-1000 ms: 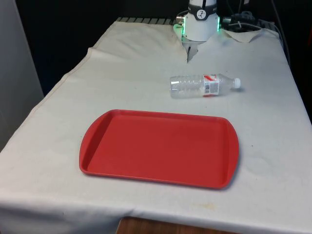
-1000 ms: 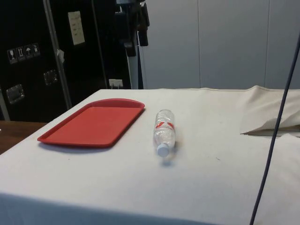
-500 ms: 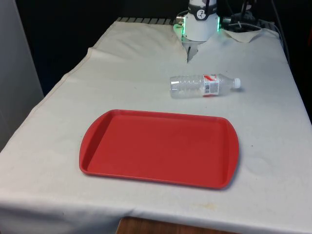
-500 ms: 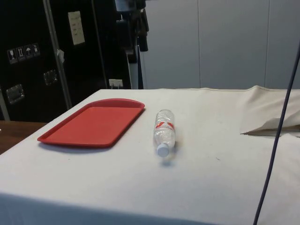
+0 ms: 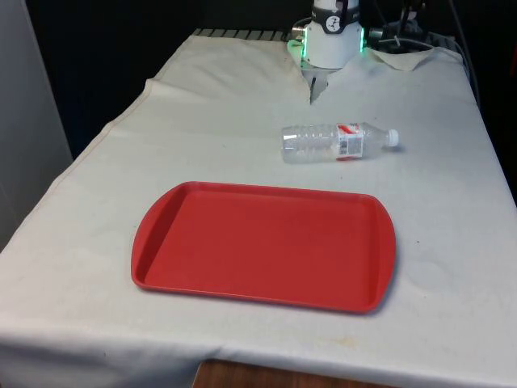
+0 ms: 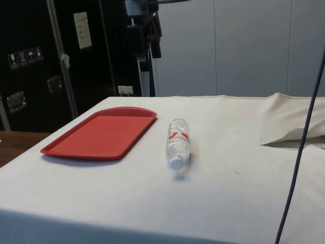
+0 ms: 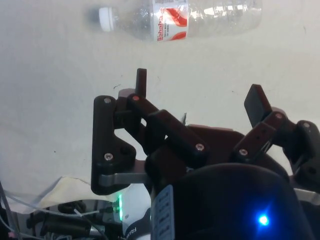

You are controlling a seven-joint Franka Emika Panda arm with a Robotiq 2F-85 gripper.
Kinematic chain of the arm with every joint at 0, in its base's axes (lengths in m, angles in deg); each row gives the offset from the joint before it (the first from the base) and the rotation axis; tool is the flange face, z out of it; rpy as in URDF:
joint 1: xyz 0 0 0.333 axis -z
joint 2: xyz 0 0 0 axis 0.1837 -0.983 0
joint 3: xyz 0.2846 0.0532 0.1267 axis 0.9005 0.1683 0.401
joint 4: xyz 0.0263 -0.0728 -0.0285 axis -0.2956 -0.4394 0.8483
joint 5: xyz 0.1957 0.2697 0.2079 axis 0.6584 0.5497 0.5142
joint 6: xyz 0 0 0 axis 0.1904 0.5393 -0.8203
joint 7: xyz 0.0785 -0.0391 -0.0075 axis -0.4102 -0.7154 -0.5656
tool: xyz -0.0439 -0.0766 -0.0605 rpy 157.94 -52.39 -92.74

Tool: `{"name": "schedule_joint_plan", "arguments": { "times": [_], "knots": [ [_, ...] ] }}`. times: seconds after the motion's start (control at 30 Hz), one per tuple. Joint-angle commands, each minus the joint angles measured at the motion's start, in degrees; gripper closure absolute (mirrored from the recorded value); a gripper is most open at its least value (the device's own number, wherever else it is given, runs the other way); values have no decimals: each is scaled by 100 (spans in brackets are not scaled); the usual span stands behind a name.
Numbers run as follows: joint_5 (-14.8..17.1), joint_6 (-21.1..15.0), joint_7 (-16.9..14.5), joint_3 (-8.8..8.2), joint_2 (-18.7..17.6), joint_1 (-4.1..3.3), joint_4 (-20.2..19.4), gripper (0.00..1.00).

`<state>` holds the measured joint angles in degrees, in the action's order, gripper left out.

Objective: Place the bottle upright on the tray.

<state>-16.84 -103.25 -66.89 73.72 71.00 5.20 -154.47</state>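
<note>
Approach phase, nothing grasped yet: end effector (image 7: 200, 97) spread wide and empty, high above the bottle (image 5: 338, 141). Bottle on its side on the white-clothed table (image 5: 226, 121), at one o'clock from the red tray (image 5: 264, 245) in the front view, apart from it. Next: descend, straddle the body, close. Dark cabinets (image 6: 30, 61) behind.

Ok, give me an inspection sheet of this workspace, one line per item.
Surface: table under a white cloth, creased at the far end.
Job's things: clear bottle lying on its side on the cloth, white cap on, beyond the tray; red tray empty.
Clutter: nothing seen.
Gripper: gripper open, holding nothing, high above the cloth near the bottle.
Cables: dark cable hanging across the side view; a bundle of cables by the robot's base.
Surroundings: dark cabinets and a pale wall behind the table.
</note>
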Motion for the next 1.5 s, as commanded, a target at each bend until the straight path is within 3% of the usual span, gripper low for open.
{"name": "schedule_joint_plan", "arguments": {
  "times": [0.0, 0.2, 0.4, 0.77, 1.03, 1.07, 1.2, 1.47],
  "knots": [
    [0, -46, 17, 6, 23, -6, -57, 0],
    [0, -40, 6, 11, 6, 0, -120, 0],
    [-40, -372, -23, 29, 86, -6, -453, 0],
    [-74, -619, -292, 29, 57, 0, -647, 0],
    [-166, -1014, -550, 17, 23, 6, -825, 0],
    [-115, -911, -527, 17, 34, 0, -802, 0],
    [-201, -1134, -688, 17, -11, 6, -882, 0],
    [-235, -1243, -842, 17, -69, 6, -928, 0]
  ]
}}
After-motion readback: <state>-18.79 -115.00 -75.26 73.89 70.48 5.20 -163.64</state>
